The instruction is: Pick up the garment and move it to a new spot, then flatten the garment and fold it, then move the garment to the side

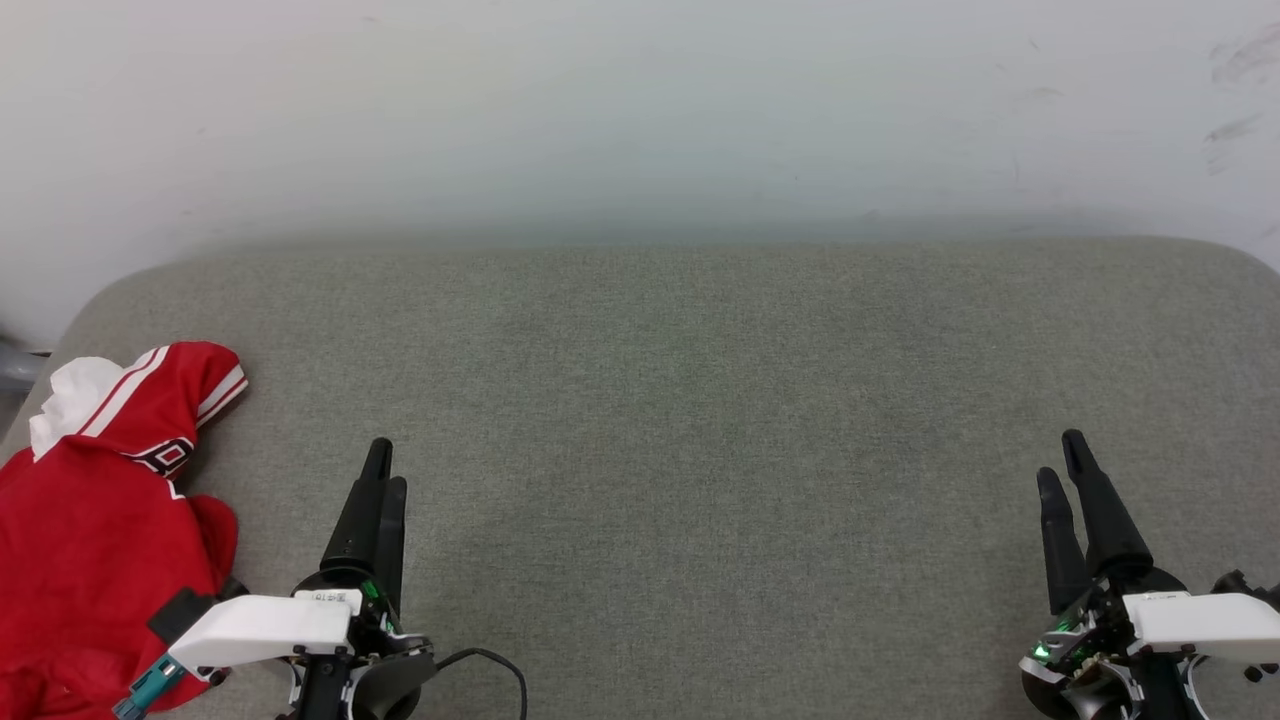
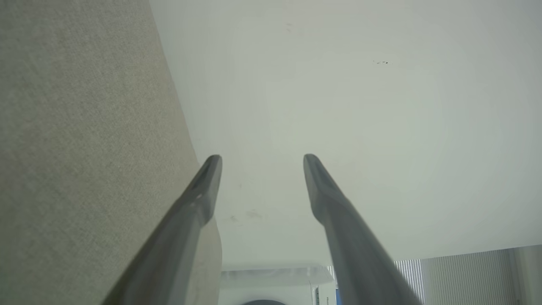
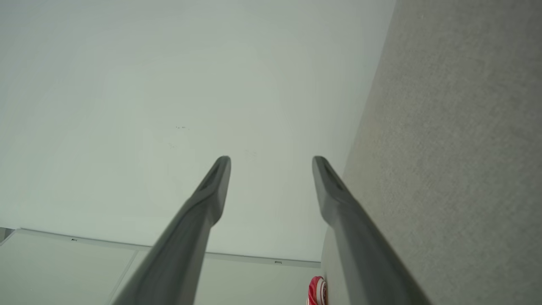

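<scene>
The grey cushion lies open across its middle and right; the crumpled garment blocks its left edge, the wall its far side.

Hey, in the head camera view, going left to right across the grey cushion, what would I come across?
red garment → left gripper → black cable → right gripper, with bare grey cushion between the cable and the right gripper.
</scene>
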Controlling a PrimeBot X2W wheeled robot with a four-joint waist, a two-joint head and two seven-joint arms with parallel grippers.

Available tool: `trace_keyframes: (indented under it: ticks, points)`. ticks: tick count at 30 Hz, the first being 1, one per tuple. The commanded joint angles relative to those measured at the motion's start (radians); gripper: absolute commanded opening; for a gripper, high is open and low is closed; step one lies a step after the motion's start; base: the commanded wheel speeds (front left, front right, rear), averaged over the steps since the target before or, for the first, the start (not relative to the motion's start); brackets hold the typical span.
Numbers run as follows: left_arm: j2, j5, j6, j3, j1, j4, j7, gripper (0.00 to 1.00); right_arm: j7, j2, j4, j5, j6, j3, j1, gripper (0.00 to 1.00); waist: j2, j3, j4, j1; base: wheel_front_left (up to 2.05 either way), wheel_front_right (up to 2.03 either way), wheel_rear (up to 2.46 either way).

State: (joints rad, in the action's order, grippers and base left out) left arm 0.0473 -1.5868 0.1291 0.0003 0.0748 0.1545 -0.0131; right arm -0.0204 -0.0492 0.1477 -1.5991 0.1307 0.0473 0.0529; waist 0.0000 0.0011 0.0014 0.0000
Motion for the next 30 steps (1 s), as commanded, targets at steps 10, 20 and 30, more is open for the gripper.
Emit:
trace_keyframes:
  ticks: [10, 20, 30]
  points:
    - [0.003, 0.125, 0.002, -0.02, 0.001, -0.062, 0.045, 1.0, 0.05, -0.038, -0.061, 0.123, 0.0, -0.032, -0.003, 1.0, 0.0, -0.001, 0.002, 0.0, 0.0, 0.0, 0.0]
    - [0.003, 0.459, 0.002, -0.012, -0.001, -0.078, 0.08, 1.0, 0.088, -0.032, -0.068, 0.569, 0.0, -0.001, -0.002, 1.0, 0.0, -0.002, 0.003, 0.0, 0.0, 0.0, 0.0]
    - [0.025, 0.808, 0.0, -0.027, 0.0, -0.087, 0.113, 1.0, 0.092, -0.01, -0.118, 0.921, 0.0, 0.011, -0.019, 1.0, 0.0, -0.003, 0.004, 0.0, 0.0, 0.0, 0.0]
